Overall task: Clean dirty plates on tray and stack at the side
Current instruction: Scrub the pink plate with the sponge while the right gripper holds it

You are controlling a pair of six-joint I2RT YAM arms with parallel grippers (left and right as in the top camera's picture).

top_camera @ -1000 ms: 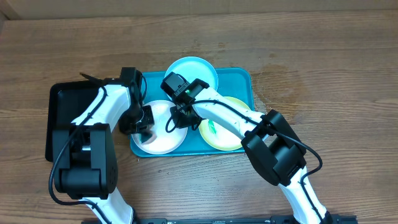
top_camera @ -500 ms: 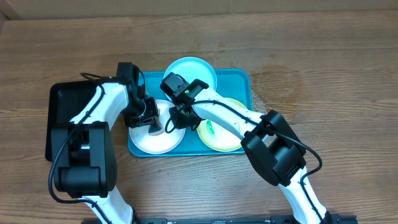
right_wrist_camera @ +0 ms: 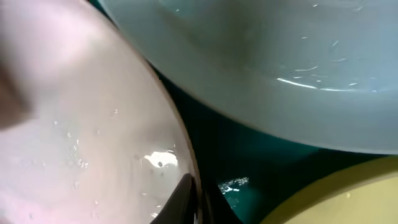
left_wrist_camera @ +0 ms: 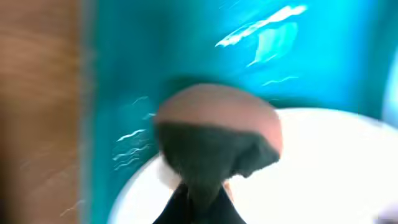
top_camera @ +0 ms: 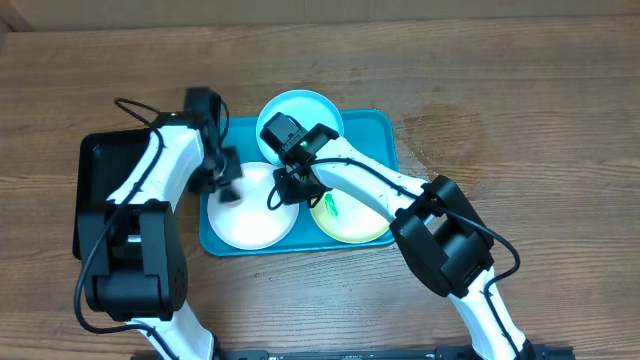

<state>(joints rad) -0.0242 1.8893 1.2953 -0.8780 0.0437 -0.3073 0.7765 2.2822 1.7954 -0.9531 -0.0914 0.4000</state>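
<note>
At the far left lies the black tray (top_camera: 100, 170), its right edge just beside the turquoise tray (top_camera: 385, 135), which holds all 3 plates. The left gripper (left_wrist_camera: 198, 202) pinches a rounded scrub pad (left_wrist_camera: 217, 134), pinkish on top and dark below. The pad sits over the upper-left rim of the white plate (top_camera: 250, 215), at the lower left of the tray. The wrist view is smeared by motion, so I cannot tell whether the pad touches the plate.

To the right, the right gripper (right_wrist_camera: 199, 202) has its jaws pressed together on the white plate's right rim, apparently steadying it. The step in hand looks like scrubbing this plate. It would go best with the pad flat and pressed lightly, strokes running inward from the rim, and the right pinch held firm so the plate neither spins nor slides.

The light blue plate (top_camera: 315, 110) sits at the tray's top centre, close above the white one. The yellow-green plate (top_camera: 365, 220) is at lower right and carries 1 bright green smear (top_camera: 331, 208), so it probably needs wiping too.

Room is tight. The 2 wrists work close together over 1 plate, and a wide stroke to the right could knock the right fingers. The tray's raised rim hems in the pad at the left. Bare table (top_camera: 520, 120) right of the tray offers room for stacking.
</note>
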